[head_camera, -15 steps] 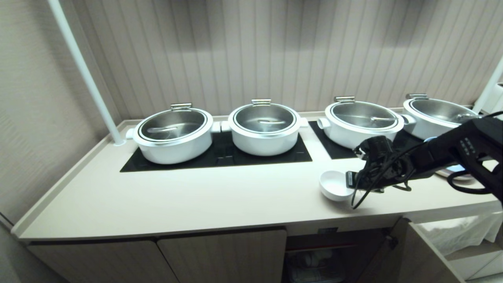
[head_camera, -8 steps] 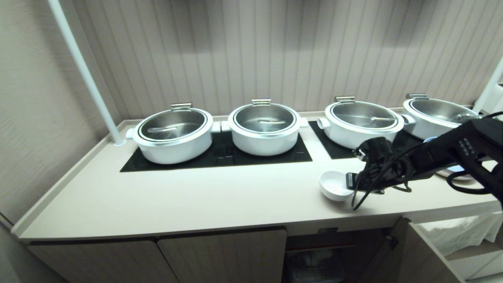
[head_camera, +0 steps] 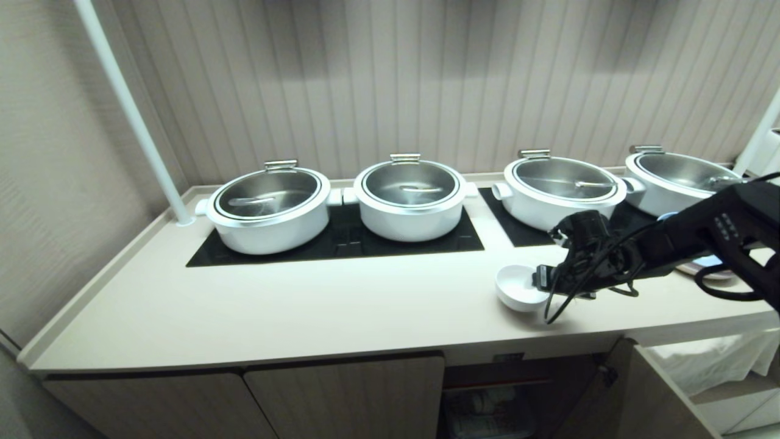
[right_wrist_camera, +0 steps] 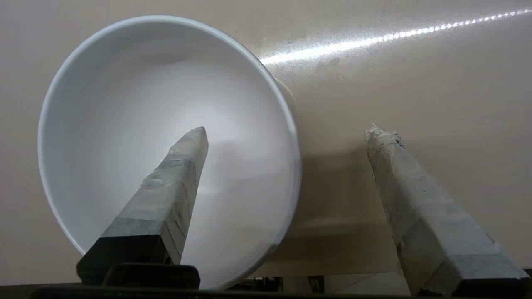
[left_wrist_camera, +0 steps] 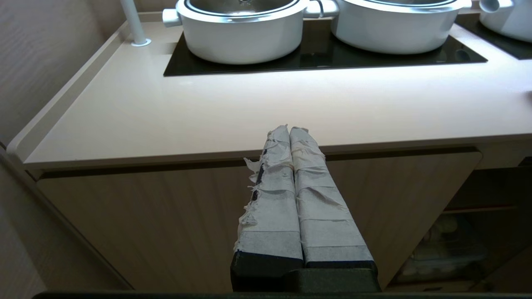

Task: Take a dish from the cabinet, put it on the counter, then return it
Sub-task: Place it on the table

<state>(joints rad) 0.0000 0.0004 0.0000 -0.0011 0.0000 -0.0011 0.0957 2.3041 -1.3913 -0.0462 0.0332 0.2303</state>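
Note:
The dish, a small white bowl, stands upright on the cream counter near its front edge, right of middle. My right gripper reaches in steeply down from the right and is open. In the right wrist view one taped finger sits over the inside of the dish and the other finger outside, well clear of the rim. The cabinet below stands open, its door swung out. My left gripper is shut and parked in front of the counter.
Several big white steel-lidded pots stand on black cooktop panels along the back. A white pole rises at the back left. A pale plate shows behind my right arm. White cloth lies on a low shelf at right.
My right gripper's fingers have spread apart and let go of the dish's rim. The dish stays put on the counter, and the arm has not moved.

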